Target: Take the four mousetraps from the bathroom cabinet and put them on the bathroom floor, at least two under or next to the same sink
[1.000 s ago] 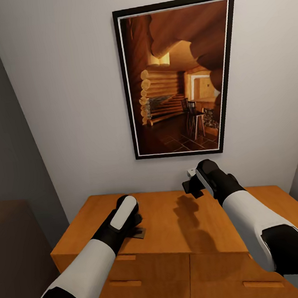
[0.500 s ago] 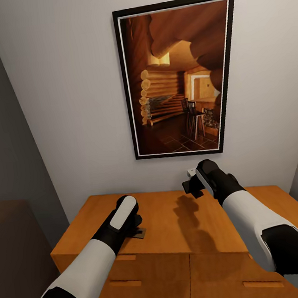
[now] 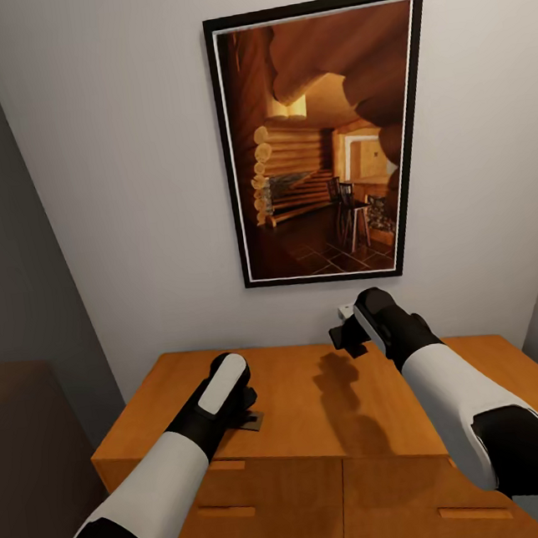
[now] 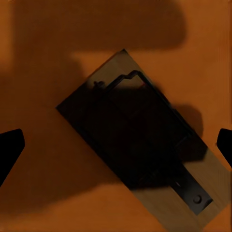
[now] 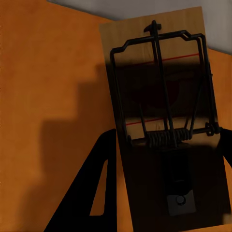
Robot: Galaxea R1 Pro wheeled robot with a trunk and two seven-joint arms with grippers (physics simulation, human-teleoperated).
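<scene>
On the flat top of the orange-brown cabinet [image 3: 302, 399], my left gripper [image 3: 249, 408] hangs low over a tan mousetrap [image 3: 256, 423]. In the left wrist view the mousetrap [image 4: 145, 145] lies diagonally in shadow between the two fingertips [image 4: 10, 147], which stand wide apart; the left gripper [image 4: 116, 145] is open. My right gripper [image 3: 344, 331] is raised above the cabinet's back edge near the wall. It is shut on another mousetrap [image 5: 162, 96] with black wire spring and thin red lines, held by its long sides between the dark fingers [image 5: 99, 188].
A large framed picture [image 3: 325, 140] of a log interior hangs on the pale wall behind the cabinet. Drawer fronts with bar handles [image 3: 472, 513] face me below. A dark grey wall [image 3: 14, 250] closes the left side.
</scene>
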